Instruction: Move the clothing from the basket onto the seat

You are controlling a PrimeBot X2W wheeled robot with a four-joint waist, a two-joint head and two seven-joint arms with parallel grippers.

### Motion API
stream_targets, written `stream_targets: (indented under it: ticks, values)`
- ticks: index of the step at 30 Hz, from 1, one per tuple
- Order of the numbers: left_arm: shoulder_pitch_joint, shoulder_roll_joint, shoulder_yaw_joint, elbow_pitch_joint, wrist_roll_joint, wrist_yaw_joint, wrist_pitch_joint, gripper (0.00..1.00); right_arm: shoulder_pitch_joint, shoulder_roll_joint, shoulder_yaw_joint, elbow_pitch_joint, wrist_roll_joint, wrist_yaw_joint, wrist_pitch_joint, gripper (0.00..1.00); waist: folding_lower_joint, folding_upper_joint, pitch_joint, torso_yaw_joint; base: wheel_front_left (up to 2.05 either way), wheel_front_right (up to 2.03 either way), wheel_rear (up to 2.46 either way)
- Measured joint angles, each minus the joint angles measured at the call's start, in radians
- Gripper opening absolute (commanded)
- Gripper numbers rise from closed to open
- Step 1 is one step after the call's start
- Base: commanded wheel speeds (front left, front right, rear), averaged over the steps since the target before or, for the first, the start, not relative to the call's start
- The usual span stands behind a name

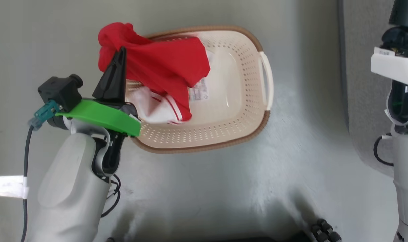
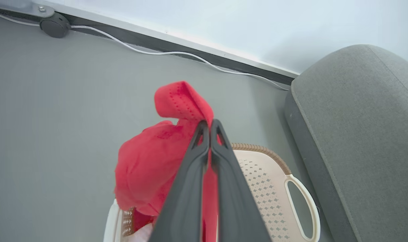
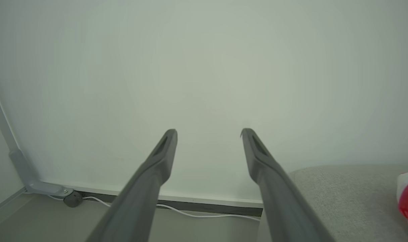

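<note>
- Left gripper (image 2: pixel 207 125) right up close: its two long dark fingers are pinched tight on a bright red, soft knit garment (image 1: pixel 167 64), with a fold poking up past the tips.
- The red cloth hangs limp from that grip, draped over the left end of the cream perforated plastic laundry basket (image 1: pixel 224 136) on the grey floor (image 1: pixel 224 188).
- Its white trim with red stripes (image 1: pixel 157 109) lies inside the basket.
- The garment looks light and floppy, likely to trail and catch the brown rim; a bunched fold is the place to pinch.
- The large grey woven-fabric seat cushion (image 2: pixel 358 134) stands just beside the basket.
- Right gripper (image 3: pixel 209 132) hangs spread wide, holding nothing.
</note>
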Motion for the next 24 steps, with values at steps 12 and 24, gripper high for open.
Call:
stream_targets:
  ticks: [12,24]
  values:
    - [0.094,0.003,0.024,-0.052,-0.023,-0.004,0.000,0.00,0.122,-0.005,-0.015,0.059,0.000,0.028,0.000,1.00,0.0000,0.0000,-0.181,0.110,0.00,0.00,0.00]
    - [0.219,0.051,0.052,-0.116,-0.014,-0.004,0.000,0.00,0.268,0.042,0.012,0.145,0.003,0.052,0.000,1.00,0.0000,0.0000,-0.385,0.151,0.00,0.00,0.00]
